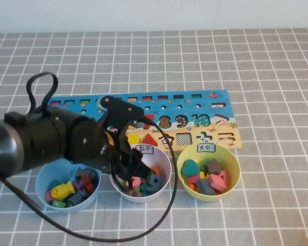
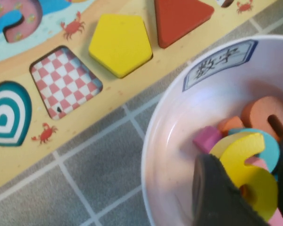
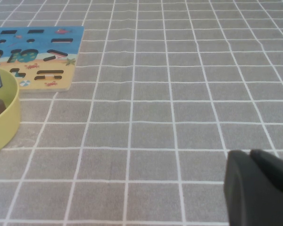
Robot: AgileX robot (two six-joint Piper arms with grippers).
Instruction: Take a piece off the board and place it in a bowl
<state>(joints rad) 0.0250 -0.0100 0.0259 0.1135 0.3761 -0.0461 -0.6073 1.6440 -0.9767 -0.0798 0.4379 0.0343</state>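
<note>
The left gripper (image 2: 243,188) hangs over the pink bowl (image 2: 170,141), clenched on the yellow six (image 2: 247,162). Only the release is left. The right gripper (image 3: 262,188) sits parked aside; its jaws are shut on nothing.

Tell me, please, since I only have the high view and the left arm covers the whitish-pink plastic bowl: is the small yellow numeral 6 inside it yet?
Observer: Yes. The left wrist view shows the chunky yellow numeral 6 inside the round whitish-pink plastic bowl, over the other coloured pieces.
Operator: Has the left claw let go of it?
Observer: No. The left claw is closed on it, with a dark finger on either side.
Operator: And where is the right claw? It is outside my view.
Observer: The right claw is over the bare grey checked cloth, off to the right of the yellow-green plastic bowl.
</note>
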